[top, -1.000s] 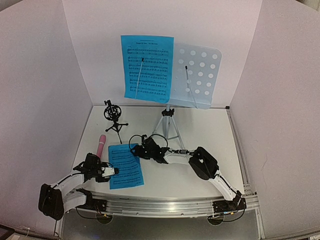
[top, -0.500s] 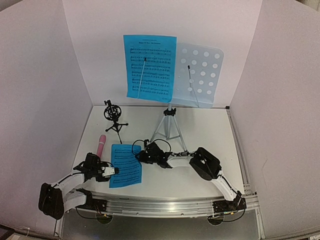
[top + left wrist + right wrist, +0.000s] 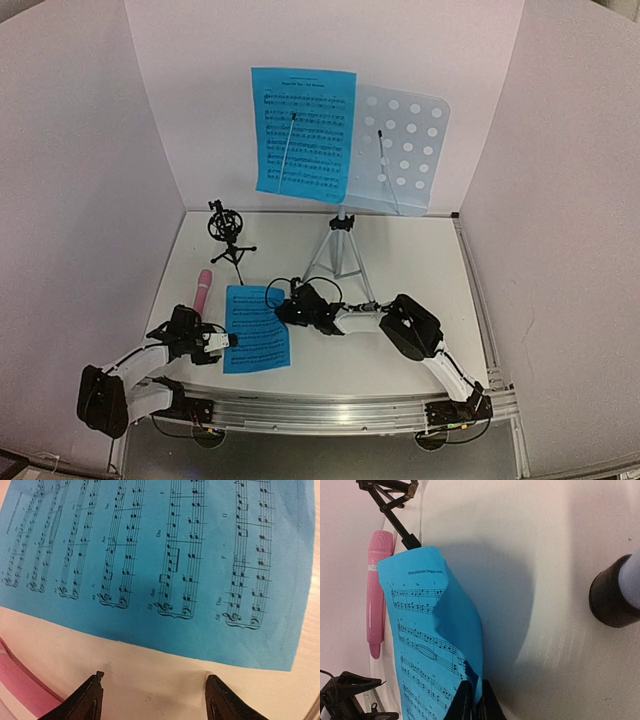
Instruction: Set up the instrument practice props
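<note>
The pale-blue perforated music stand (image 3: 405, 150) rises on its silver tripod (image 3: 340, 255) at the back, with one blue sheet-music page (image 3: 303, 132) clipped on its left half. A second page (image 3: 255, 328) lies on the table. My right gripper (image 3: 285, 308) is shut on this page's right edge (image 3: 425, 630), and the paper curls up from the gripper (image 3: 474, 700). My left gripper (image 3: 222, 340) is open just off the page's near-left edge (image 3: 165, 555), with only bare table at the gripper (image 3: 152, 685). The pink microphone (image 3: 203, 290) lies left of the page. The black mic holder (image 3: 228, 232) stands behind it.
White walls close in the table on three sides. One black-capped foot of the tripod (image 3: 615, 600) stands close to the right of my right gripper. The pink microphone (image 3: 377, 590) lies along the page's left side, and its end shows by my left fingers (image 3: 20, 685).
My right gripper has shut on the table page's right edge and raised it, so the paper now curls. The page has slid slightly right. The left arm has barely moved.
</note>
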Motion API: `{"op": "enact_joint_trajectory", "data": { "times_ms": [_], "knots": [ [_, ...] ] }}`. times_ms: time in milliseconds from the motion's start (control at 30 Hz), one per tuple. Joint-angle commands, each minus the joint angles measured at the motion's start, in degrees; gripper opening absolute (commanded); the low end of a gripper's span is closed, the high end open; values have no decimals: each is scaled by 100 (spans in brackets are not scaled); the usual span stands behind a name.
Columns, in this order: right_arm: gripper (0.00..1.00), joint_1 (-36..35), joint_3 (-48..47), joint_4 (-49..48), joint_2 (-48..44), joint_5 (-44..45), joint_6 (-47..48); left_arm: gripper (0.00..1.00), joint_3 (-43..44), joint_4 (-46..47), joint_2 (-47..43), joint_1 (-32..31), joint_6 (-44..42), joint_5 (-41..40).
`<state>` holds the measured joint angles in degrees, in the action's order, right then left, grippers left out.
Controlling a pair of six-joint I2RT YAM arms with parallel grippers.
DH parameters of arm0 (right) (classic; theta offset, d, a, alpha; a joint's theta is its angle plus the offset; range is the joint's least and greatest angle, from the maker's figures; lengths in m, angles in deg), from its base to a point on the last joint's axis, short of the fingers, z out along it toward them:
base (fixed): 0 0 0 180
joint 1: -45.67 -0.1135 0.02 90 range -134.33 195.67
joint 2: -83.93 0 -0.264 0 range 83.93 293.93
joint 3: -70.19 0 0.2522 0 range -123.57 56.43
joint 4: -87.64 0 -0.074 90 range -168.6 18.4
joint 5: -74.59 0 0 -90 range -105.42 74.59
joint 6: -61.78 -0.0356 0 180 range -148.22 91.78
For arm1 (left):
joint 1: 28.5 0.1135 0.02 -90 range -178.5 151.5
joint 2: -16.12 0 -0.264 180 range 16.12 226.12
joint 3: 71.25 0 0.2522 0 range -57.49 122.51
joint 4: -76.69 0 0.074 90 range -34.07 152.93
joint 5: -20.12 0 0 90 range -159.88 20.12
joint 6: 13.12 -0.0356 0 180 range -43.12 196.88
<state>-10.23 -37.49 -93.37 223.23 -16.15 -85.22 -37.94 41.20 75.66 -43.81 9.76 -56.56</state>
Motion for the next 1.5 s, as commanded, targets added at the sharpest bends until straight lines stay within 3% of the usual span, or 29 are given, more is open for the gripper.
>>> {"op": "enact_joint_trajectory", "data": {
  "times_ms": [0,133,333,733,933,1100,1233,1333,1433,1467],
  "knots": [
    [6,94,-10,282,-434,313,314,72,828,-1039,-52,38,1298,312],
    [3,-47,59,281,-890,261,943,77,1678,-1409,-88,239,2948,832],
    [0,-331,258,276,-1626,413,1772,86,2521,-1727,-88,943,4775,1673],
    [0,-955,977,273,-3509,995,2563,93,3387,-2062,-755,1127,5960,2394],
    [0,-1179,1243,215,-4252,1287,2738,99,3448,-1863,-1361,1133,6274,3793],
    [0,-1222,1203,-107,-4532,1326,2933,99,3347,-947,-1478,1109,7489,4851],
    [0,-1235,1097,-231,-4552,1262,3060,94,3309,-276,-1494,907,8130,4929],
    [0,-1239,1003,-248,-4478,1178,3081,84,3309,152,-1437,598,8486,4861],
    [0,-1240,952,-295,-4447,1143,3121,67,3307,184,-1374,235,8537,4650],
    [0,-1239,943,-302,-4452,1124,3143,55,3310,180,-1358,200,8587,4635]
  ]
}}
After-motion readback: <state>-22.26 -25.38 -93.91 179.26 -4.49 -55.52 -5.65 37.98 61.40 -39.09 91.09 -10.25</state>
